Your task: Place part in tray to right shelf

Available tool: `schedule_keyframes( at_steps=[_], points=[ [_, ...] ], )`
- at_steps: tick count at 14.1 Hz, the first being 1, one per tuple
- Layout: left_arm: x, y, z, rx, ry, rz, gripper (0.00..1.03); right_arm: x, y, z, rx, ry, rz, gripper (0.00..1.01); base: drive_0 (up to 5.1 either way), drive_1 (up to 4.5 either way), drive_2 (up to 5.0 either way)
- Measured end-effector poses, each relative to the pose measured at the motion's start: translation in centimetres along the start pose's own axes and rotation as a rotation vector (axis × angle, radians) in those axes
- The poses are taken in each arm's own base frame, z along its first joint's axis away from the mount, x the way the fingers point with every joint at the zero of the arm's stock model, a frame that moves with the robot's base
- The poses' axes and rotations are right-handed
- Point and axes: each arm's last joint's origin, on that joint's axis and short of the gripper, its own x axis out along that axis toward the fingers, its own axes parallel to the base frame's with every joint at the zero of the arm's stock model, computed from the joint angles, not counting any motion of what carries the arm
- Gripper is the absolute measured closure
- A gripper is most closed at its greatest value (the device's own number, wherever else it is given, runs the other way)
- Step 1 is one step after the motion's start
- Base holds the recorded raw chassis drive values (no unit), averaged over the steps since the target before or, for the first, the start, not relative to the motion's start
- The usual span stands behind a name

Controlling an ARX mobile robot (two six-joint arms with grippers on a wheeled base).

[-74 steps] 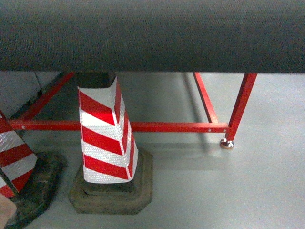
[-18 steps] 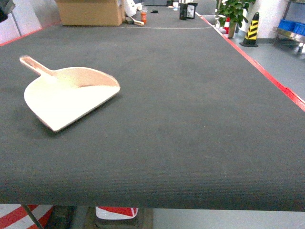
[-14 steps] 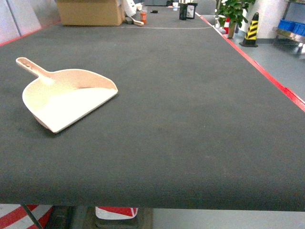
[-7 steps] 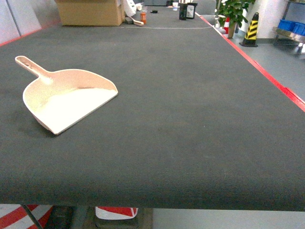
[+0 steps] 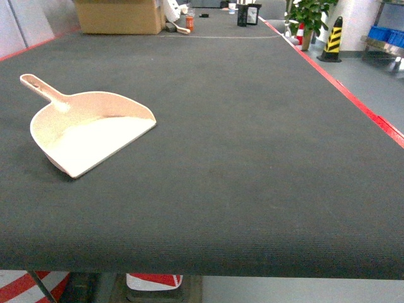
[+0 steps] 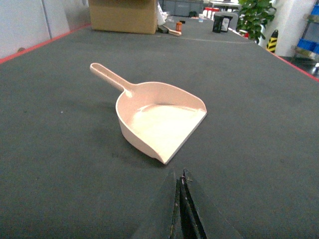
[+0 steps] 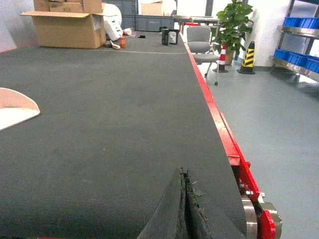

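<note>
The cream tray (image 5: 85, 129) lies flat on the dark table (image 5: 252, 158) at the left, handle pointing to the far left, and holds nothing. In the left wrist view the tray (image 6: 157, 117) sits just ahead of my left gripper (image 6: 179, 181), whose jaws are pressed together and hold nothing. The right wrist view catches only a corner of the tray (image 7: 15, 107) at the left edge; my right gripper (image 7: 183, 179) is shut and empty over the table's near right part. The part is out of view. Neither gripper shows in the head view.
A cardboard box (image 5: 120, 16) and small items stand at the table's far end. The red table edge (image 5: 353, 101) runs along the right. Beyond it are a striped cone (image 5: 333, 38), a plant (image 7: 232, 20), a grey chair (image 7: 200, 42) and blue shelf bins (image 7: 296, 57).
The head view rose from the table's underside to its top. The tray shifted slightly left about a second ago and has since lain still.
</note>
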Motion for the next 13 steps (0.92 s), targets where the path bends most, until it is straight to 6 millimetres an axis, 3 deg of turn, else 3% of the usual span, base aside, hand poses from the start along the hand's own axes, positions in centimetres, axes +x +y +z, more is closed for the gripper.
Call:
schedule_keyframes(
  at_steps=[13],
  points=[
    [-3.4, 0.0, 0.9, 0.0, -0.04, -0.001, 1.01, 0.0, 0.0, 0.0, 0.0, 0.0, 0.0, 0.99, 0.0, 0.0, 0.0]
  ],
)
